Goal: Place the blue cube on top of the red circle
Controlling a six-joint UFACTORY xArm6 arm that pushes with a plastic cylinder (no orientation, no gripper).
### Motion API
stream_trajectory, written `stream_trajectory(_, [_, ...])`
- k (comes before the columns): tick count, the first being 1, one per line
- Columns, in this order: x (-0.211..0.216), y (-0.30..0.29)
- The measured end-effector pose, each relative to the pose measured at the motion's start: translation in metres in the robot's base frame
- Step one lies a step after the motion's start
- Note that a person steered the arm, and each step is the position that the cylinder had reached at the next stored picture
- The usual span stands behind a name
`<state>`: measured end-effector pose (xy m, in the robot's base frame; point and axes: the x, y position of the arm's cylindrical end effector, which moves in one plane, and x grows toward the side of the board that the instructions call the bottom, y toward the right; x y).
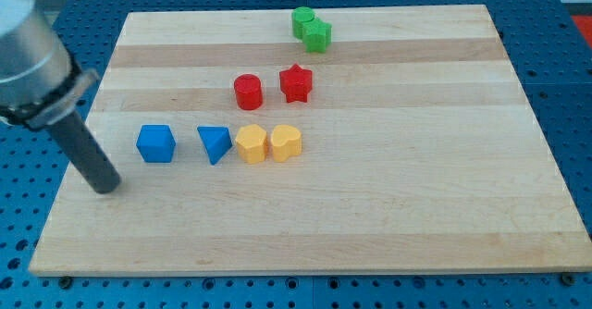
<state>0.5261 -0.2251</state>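
The blue cube (155,143) lies on the wooden board at the view's left. The red circle (248,92), a short red cylinder, lies up and to the right of it, near the board's middle. My tip (108,187) rests on the board down and to the left of the blue cube, a short gap away and not touching it. The rod slants up to the arm's grey body at the view's top left.
A blue triangle (215,144) lies right of the blue cube, then a yellow hexagon (251,144) and a yellow heart-like block (286,143). A red star (296,83) sits right of the red circle. A green cylinder (302,19) and a green star-like block (318,36) lie at the top.
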Motion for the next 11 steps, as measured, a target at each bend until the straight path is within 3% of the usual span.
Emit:
stream_trajectory(2, [-0.057, 0.04])
stream_trajectory(3, [-0.088, 0.037])
stream_trajectory(5, [-0.106, -0.012])
stream_trajectory(9, [-0.212, 0.084])
stream_trajectory(11, [-0.219, 0.138])
